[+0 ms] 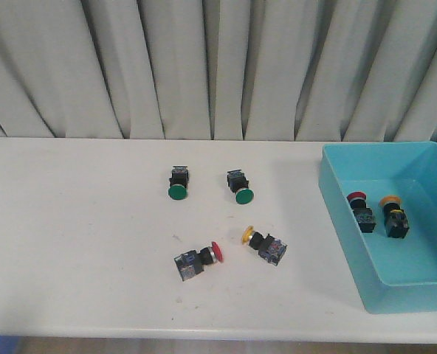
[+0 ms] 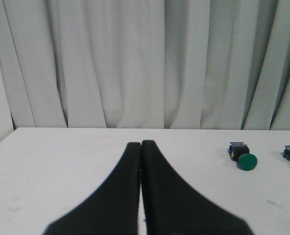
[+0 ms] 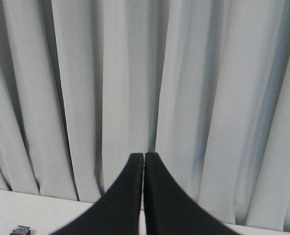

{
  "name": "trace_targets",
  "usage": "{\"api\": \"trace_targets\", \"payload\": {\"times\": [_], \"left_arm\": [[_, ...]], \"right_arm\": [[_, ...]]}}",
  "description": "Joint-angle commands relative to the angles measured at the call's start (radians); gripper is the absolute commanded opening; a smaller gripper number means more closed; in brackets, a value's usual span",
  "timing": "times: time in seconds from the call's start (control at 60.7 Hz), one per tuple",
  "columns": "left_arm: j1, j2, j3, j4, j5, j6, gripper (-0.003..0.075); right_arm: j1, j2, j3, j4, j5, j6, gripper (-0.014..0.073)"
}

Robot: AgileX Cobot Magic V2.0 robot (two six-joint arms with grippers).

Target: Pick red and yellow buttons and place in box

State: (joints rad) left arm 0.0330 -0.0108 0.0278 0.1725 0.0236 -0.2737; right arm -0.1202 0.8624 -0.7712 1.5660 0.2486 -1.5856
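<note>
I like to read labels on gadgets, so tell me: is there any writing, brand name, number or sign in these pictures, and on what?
None can be read.
Red button and yellow button on the table: pale patches on the bodies, too small and blurred.
Two buttons in the box: the same.
Green buttons: no legible marks.
Box walls, curtain, table, both grippers: plain.

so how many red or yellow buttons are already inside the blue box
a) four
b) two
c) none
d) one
b) two: in the front view a red-capped button and a yellow-capped button lie inside the box, while another red button and another yellow button are still out on the table.
</note>
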Motion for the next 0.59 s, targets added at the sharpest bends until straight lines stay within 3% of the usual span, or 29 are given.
{"api": "trace_targets", "payload": {"times": [0.0, 0.297, 0.511, 0.577], "left_arm": [[-0.024, -0.015, 0.049, -0.042, -0.082, -0.012, -0.0006], [-0.043, -0.015, 0.049, -0.063, -0.063, 0.042, -0.0006], [-0.043, -0.015, 0.049, -0.256, -0.058, 0.368, -0.0006], [-0.043, -0.015, 0.049, -0.285, -0.058, 0.409, -0.0006]], "right_arm": [[-0.006, -0.006, -0.029, 0.02, 0.004, -0.002, -0.0008], [-0.006, -0.006, -0.029, 0.02, 0.004, -0.002, -0.0008], [-0.006, -0.006, -0.029, 0.02, 0.004, -0.002, -0.0008], [-0.006, -0.006, -0.029, 0.02, 0.004, -0.002, -0.0008]]}}
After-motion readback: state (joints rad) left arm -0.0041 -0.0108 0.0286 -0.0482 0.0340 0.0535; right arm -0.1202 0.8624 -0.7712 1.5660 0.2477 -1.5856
